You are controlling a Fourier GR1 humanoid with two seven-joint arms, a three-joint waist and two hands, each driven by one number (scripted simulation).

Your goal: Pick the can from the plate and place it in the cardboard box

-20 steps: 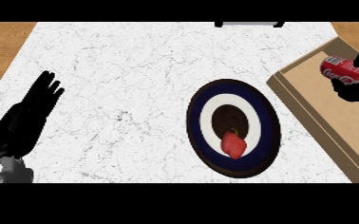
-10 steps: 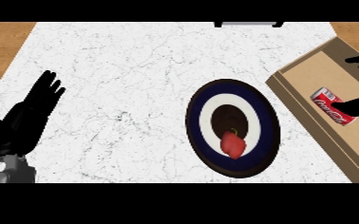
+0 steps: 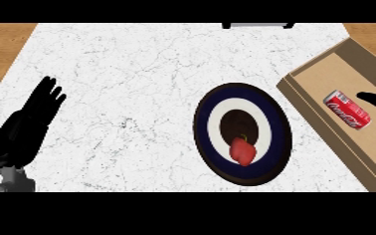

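Red can (image 3: 348, 110) lying on its side inside the cardboard box (image 3: 305, 82) at the right edge, off the plate (image 3: 272, 155). Red bell pepper on the plate's lower part. Left hand (image 3: 33, 117) resting at the left edge, fingers straight, holding nothing. Right hand (image 3: 367, 97) just beside the can; finger state impossible to tell.

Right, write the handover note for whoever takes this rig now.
Left hand: open, resting at the counter's left edge, fingers up.
Right hand: only a dark tip shows at the right edge, over the cardboard box; fingers not readable.
Can: lying on its side inside the box.
Plate: holds only a red bell pepper.
Done: can is in the box.
Left: nothing visible except clearing the right hand.
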